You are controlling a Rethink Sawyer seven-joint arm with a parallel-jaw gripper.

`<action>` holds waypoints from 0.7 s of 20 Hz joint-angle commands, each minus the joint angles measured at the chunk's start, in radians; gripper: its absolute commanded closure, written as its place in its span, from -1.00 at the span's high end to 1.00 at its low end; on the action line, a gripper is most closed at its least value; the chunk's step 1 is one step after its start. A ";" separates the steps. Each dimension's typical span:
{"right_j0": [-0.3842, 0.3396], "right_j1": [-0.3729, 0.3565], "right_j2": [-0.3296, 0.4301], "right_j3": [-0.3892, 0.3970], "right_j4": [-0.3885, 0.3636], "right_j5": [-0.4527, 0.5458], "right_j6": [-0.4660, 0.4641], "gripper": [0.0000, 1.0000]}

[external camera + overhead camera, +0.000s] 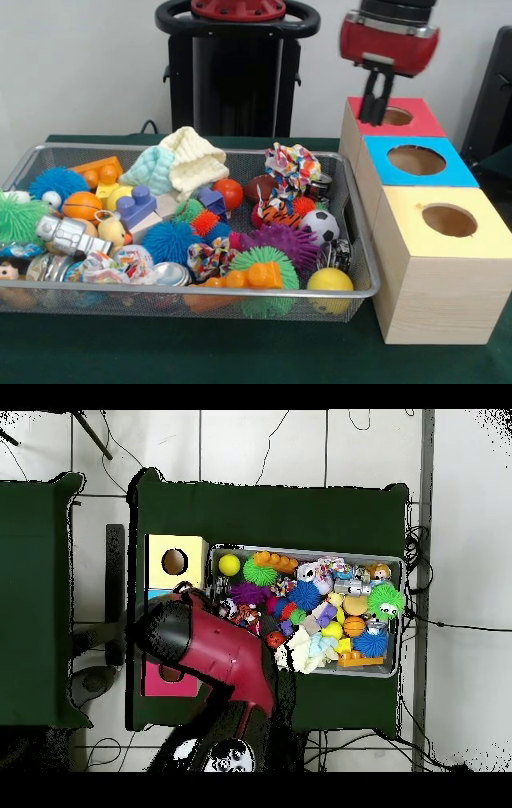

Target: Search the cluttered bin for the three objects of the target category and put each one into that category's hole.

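Wooden boxes (432,232) three in a row, one wire bin (352,292), gripper (374,108) fingers together, empty.

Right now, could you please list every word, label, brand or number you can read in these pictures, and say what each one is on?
None can be read.
The small tin at the back of the wire bin may carry print, but it is too small and blurred to read.
The three coloured boxes and the gripper show no lettering.
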 commanded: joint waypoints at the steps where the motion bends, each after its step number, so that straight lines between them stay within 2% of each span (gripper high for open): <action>1: -0.241 -0.073 0.247 0.142 -0.112 -0.064 -0.207 -1.00; 4: -0.315 -0.073 0.316 0.179 -0.167 -0.138 -0.206 -1.00; 9: -0.422 -0.040 0.418 0.192 -0.260 -0.214 -0.177 -1.00; 12: -0.462 -0.019 0.462 0.183 -0.319 -0.239 -0.137 -1.00; 14: -0.463 -0.018 0.466 0.178 -0.357 -0.248 -0.105 -1.00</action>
